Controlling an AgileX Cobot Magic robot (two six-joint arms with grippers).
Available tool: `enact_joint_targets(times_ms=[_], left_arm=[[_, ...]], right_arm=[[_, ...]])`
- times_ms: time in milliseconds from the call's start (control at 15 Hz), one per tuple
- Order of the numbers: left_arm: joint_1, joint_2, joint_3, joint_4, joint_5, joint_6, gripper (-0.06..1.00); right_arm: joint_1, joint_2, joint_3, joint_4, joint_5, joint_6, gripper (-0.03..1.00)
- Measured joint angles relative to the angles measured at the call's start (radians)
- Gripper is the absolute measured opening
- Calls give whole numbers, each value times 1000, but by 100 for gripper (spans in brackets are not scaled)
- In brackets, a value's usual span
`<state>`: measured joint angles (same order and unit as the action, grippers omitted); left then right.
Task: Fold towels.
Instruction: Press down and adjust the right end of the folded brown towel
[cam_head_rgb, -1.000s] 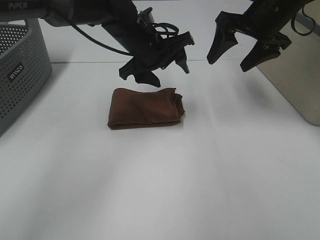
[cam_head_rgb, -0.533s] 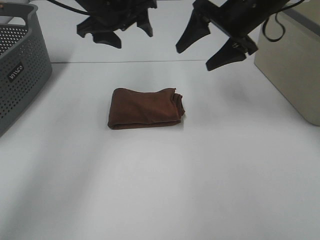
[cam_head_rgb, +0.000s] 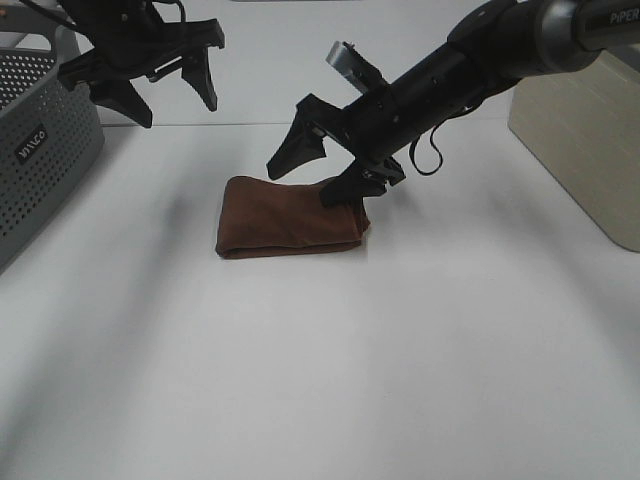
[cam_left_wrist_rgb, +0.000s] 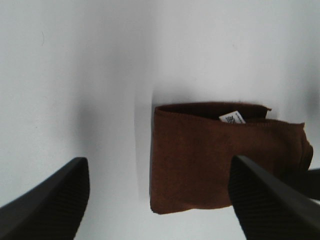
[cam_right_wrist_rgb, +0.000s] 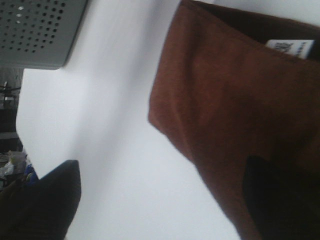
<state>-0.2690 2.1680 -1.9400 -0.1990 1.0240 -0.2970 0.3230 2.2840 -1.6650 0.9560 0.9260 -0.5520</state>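
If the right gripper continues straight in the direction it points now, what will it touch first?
Most likely the folded brown towel. The right gripper is open and angled down toward the towel's right end, one finger already at its edge. Depth is uncertain; the other finger might reach the white table behind it.

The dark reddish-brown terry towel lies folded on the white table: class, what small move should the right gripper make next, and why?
Probably lower slightly and close on the towel's bunched end. The right gripper hangs open over that end of the dark reddish-brown terry towel, one finger near the cloth, gripping nothing. The left gripper is open, raised near the grey perforated basket.
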Motion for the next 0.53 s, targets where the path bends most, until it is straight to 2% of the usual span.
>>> enact_joint_targets(times_ms=[267, 533], left_arm=[[0, 0, 0, 0, 113, 80, 73], [0, -11, 0, 7, 185, 143, 73]], right_arm=[[-31, 39, 0, -30, -68, 1, 83], [-32, 24, -24, -103, -45, 45, 83]])
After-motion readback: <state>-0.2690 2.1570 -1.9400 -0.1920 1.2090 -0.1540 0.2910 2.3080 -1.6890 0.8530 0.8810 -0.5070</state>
